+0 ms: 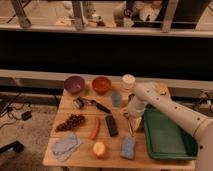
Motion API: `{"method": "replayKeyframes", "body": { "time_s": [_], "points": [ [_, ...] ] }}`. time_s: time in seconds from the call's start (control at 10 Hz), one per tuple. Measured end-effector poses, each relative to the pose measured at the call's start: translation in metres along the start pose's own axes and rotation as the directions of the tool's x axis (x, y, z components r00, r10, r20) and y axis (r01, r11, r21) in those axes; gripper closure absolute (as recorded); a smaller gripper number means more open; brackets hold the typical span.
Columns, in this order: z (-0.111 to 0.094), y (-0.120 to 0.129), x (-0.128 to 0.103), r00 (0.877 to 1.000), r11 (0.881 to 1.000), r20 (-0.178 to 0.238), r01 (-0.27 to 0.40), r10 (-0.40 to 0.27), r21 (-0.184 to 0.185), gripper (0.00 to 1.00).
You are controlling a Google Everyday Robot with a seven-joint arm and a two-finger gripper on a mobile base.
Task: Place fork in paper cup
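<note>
One arm carries one hand (131,115). The hand hangs with fingers apart and empty over the right half of the surface (82,156), between the black bar (111,125) and the green tray (167,137). The fork (131,128) lies flat just below the hand, on its near side. Its long axis runs near-to-far, roughly parallel to the bar. The paper cup (128,81) stands upright at the far edge, beyond the hand. The grasp probably calls for a short descent, closing across the fork's narrow width.
</note>
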Motion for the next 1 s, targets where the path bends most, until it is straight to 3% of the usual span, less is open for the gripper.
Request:
{"method": "replayKeyframes", "body": {
  "time_s": [0.7,0.9,1.0],
  "points": [
    [0.0071,0.0024,-0.0004,1.0,1.0,-0.011,0.015,-0.015,-0.026,0.22],
    [0.0084,0.0022,-0.0011,1.0,0.999,-0.012,0.016,-0.016,-0.031,0.39],
    [0.008,0.0034,-0.0015,1.0,0.999,-0.011,0.014,-0.014,-0.035,0.42]
  ]
}}
